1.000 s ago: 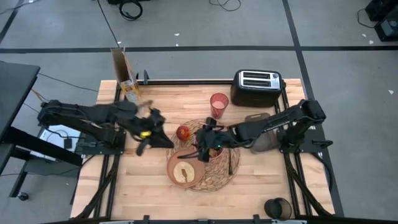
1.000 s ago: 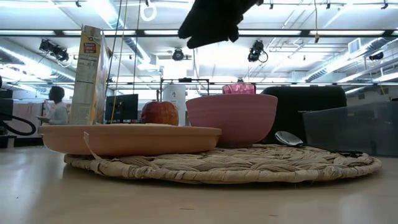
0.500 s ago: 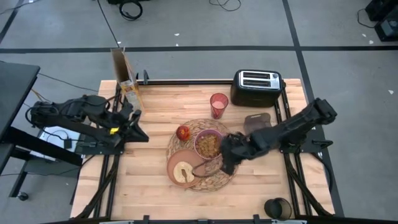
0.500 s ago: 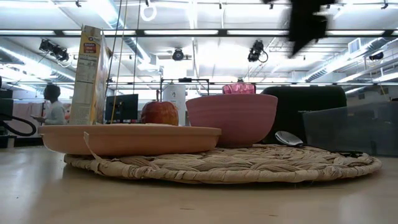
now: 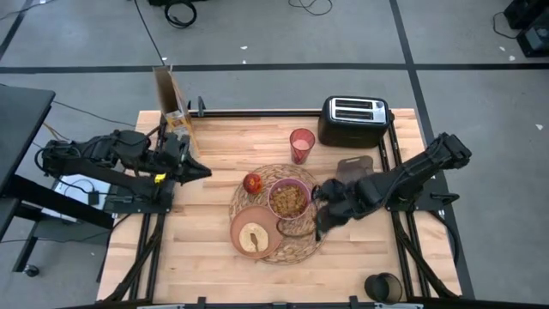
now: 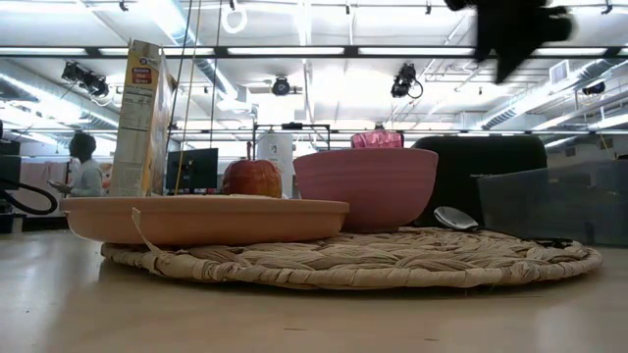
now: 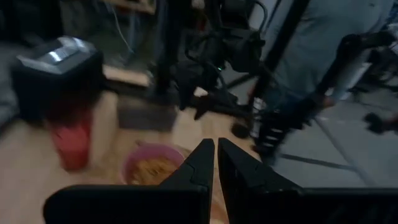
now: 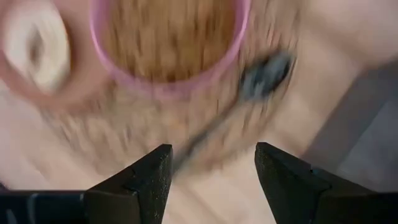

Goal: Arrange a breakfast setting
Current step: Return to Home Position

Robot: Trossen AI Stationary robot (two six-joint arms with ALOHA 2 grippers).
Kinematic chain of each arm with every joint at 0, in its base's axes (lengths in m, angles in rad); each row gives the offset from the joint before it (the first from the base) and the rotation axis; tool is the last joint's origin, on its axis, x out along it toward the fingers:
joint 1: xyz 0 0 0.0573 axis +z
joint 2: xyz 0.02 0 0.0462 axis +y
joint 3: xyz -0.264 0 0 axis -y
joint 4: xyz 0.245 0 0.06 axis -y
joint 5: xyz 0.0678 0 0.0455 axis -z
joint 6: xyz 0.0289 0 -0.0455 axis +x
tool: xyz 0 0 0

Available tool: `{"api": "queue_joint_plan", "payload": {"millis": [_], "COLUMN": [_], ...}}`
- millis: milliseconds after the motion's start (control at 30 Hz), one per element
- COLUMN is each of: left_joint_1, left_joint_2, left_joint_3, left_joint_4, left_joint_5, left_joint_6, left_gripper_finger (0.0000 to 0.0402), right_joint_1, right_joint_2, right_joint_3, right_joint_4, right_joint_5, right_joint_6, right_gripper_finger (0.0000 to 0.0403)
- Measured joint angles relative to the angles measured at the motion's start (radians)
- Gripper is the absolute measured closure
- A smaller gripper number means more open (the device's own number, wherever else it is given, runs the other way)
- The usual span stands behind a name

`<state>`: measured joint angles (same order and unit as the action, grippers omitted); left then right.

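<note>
Over the wooden table (image 5: 206, 249), left pincer (image 5: 206, 170) is pinched together, right pincer (image 8: 212, 147) wide over the placemat (image 5: 297, 249); cereal box (image 6: 142, 118) print illegible.

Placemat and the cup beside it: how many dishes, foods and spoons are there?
Dishes: 3 (pink bowl, brown plate, red cup)
Foods: 3 (apple, toast, cereal in the bowl)
Spoons: 1 (spoon)
Total: 7
</note>
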<state>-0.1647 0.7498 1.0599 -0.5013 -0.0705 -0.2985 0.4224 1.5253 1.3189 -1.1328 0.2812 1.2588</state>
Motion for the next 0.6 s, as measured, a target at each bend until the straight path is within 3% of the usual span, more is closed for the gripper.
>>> {"api": "queue_joint_plan", "payload": {"millis": [267,467,600], "left_joint_1": [0.0,0.01,0.017], "left_joint_2": [-0.006,-0.033,-0.03], "left_joint_3": [0.0,0.0,0.0], "left_joint_4": [0.101,0.078,0.077], "left_joint_5": [-0.069,-0.069,-0.069], "left_joint_6": [0.294,0.393,0.365], "left_gripper_finger": [0.0372,0.0372,0.0372], "right_joint_1": [-0.185,-0.252,-0.267], "right_joint_2": [-0.085,-0.132,-0.128], "right_joint_3": [0.033,0.034,0.034], "right_joint_4": [0.126,0.189,0.189], "right_joint_5": [0.17,0.343,0.447], "right_joint_6": [-0.265,-0.354,-0.385], "right_gripper_finger": [0.017,0.017,0.017]}}
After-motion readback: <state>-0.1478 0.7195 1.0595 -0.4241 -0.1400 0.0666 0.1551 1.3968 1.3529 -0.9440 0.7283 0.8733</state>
